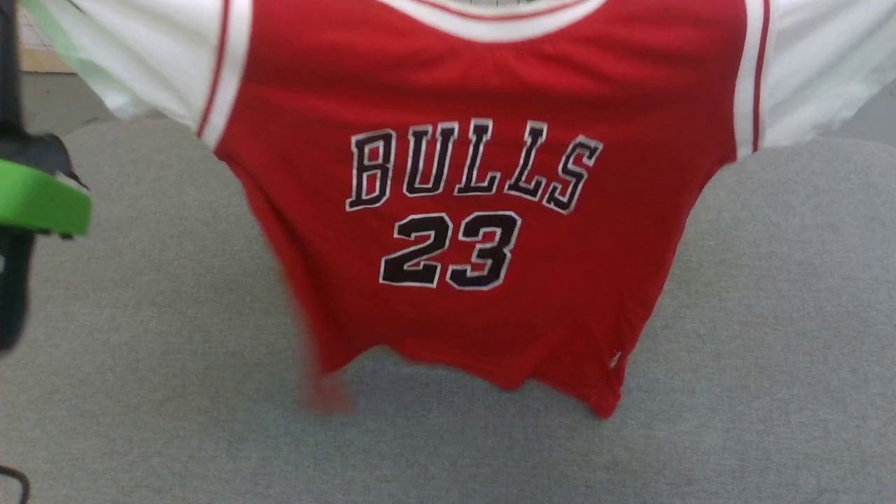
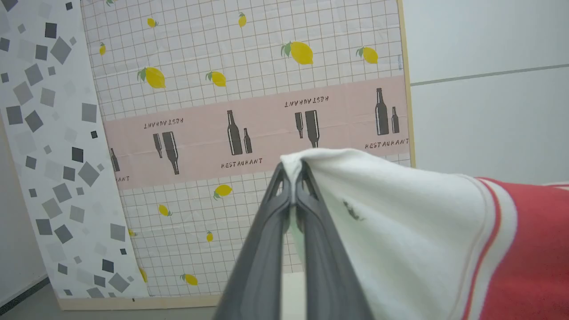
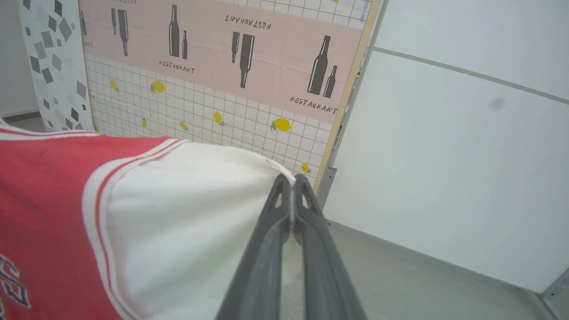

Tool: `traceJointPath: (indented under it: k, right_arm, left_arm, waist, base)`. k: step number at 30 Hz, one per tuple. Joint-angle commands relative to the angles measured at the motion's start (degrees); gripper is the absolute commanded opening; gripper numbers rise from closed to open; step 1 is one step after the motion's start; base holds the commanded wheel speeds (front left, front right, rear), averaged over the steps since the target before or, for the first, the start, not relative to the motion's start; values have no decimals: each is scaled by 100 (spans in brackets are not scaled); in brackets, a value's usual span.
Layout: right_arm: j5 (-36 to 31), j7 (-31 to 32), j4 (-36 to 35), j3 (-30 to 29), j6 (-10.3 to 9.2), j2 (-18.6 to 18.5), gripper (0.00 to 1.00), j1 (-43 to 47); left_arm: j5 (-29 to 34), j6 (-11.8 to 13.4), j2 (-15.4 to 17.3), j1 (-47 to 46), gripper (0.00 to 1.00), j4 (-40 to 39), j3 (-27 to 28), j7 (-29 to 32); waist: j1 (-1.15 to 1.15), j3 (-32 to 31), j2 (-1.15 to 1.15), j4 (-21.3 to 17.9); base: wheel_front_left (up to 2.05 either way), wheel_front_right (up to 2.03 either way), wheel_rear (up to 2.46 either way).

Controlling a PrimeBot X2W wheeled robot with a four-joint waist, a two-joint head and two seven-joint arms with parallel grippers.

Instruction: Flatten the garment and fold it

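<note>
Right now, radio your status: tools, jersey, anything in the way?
Left tool shut on jersey sleeve. Right tool shut on other sleeve. Jersey hangs spread over grey surface. Green object far left.

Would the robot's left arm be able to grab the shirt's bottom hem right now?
Probably not: the left gripper is shut on a white sleeve, holding the shirt up; the hem hangs freely below.
</note>
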Motion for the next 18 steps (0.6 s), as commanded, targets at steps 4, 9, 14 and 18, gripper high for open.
traceJointPath:
  k: [4,9,14,18]
  right_arm:
    - [-51,-28,183,180,20,-33,0,-686]
    - [-133,-246,785,668,20,-30,0,-1744]
    - [-354,-671,1621,1162,20,59,0,-3018]
    - [-597,-1200,2414,1435,20,193,0,-3987]
  left_arm:
    - [-43,-111,63,-517,0,200,29,128]
    - [-71,-553,-36,-1492,0,849,-209,372]
    - [77,-982,-296,-2774,0,1780,-480,518]
    - [294,-1248,-667,-3851,0,2669,-698,440]
  waist:
    - [0,323,0,-84]
    - [0,898,0,-183]
    - [0,1594,0,-262]
    - [0,2047,0,-288]
  base:
    - [0,0,0]
    - [0,0,0]
    - [0,0,0]
    - [0,0,0]
